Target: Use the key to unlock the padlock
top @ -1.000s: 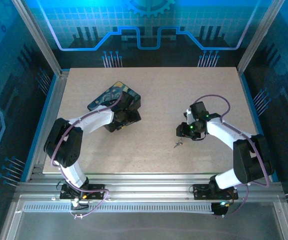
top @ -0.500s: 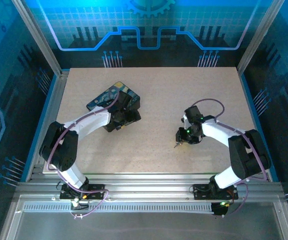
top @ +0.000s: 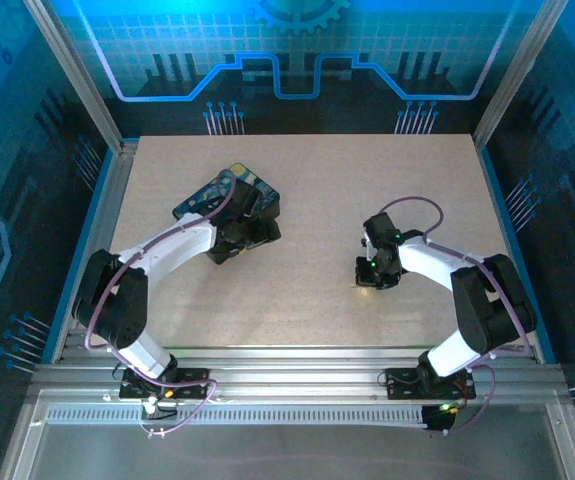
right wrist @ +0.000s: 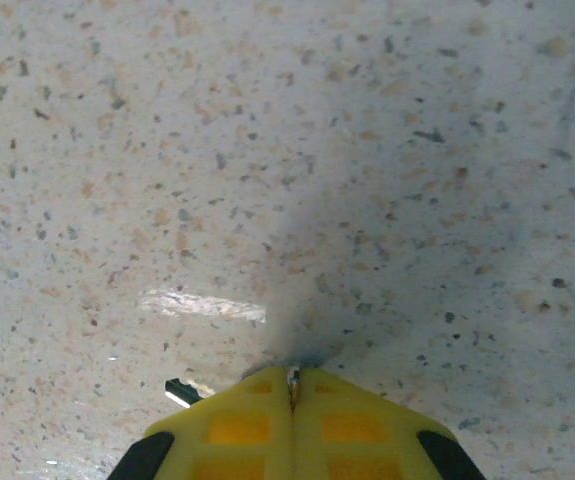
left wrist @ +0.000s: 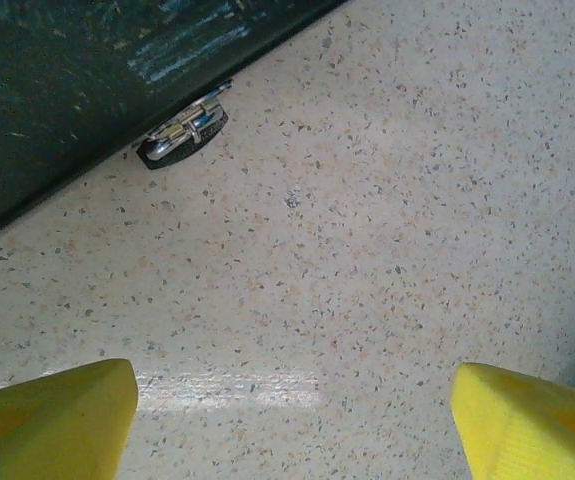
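- The right arm (top: pixel 429 258) is pulling in, its wrist sliding leftward and lower over the table (top: pixel 307 180).
- The right gripper (right wrist: pixel 293 376) is settling onto the key (right wrist: pixel 181 391) and pinching its yellow fingers together until they are meeting.
- The key, lying clear a second ago, is disappearing under that gripper in the overhead view.
- The left arm (top: pixel 167 245) is shifting, its elbow swinging left and its gripper staying by the box (top: pixel 219 190).

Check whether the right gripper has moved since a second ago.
Yes. The right gripper has shifted toward the near edge of the table.
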Robot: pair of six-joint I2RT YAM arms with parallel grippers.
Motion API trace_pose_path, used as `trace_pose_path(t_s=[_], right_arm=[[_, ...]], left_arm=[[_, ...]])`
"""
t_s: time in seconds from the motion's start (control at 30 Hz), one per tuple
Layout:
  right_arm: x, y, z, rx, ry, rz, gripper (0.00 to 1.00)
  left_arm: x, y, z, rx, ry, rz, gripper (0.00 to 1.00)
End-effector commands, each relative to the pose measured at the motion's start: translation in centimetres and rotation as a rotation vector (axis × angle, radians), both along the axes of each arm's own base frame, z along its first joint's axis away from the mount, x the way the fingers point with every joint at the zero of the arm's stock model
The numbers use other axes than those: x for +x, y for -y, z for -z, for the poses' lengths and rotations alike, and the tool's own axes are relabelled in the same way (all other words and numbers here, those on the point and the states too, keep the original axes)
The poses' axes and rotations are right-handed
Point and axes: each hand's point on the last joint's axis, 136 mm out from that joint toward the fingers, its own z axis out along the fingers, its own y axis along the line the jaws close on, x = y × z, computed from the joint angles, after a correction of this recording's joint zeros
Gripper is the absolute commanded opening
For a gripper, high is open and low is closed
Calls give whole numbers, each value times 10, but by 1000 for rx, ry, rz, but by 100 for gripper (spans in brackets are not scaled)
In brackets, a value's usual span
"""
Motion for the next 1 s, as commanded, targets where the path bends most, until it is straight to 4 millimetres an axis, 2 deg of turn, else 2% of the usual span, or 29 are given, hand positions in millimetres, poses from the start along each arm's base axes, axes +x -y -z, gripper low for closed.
trace_pose_path(t_s=[0.0,0.07,0.13,0.23,0.3,0.4,0.5,0.77,0.87,0.97], right_arm=[[13,-27,-35,88,122,-158,1],[19,-54,-64,181,211,-299,0],[17,-84,-92,297,274,-447,0],[13,-116,-124,468,321,-579,0],[13,-128,-136,546,334,-634,0],[12,-144,-149,657,326,-699,0],[12,-154,-156,725,329,-728,0],[4,-160,-157,786,318,-787,1],[20,-153,-145,718,299,-709,0],[45,-142,-131,672,235,-545,1]], left_arm=[[-1,17,-31,-56,37,128,83],[-3,33,-42,-119,40,226,82],[-5,50,-55,-211,58,311,81],[-10,76,-79,-360,111,422,75],[-13,84,-88,-417,146,471,71],[-13,88,-88,-445,164,495,65],[-12,89,-83,-464,163,496,58],[-10,92,-80,-530,160,483,50],[-11,86,-78,-516,147,459,50],[-15,78,-73,-498,131,436,51]])
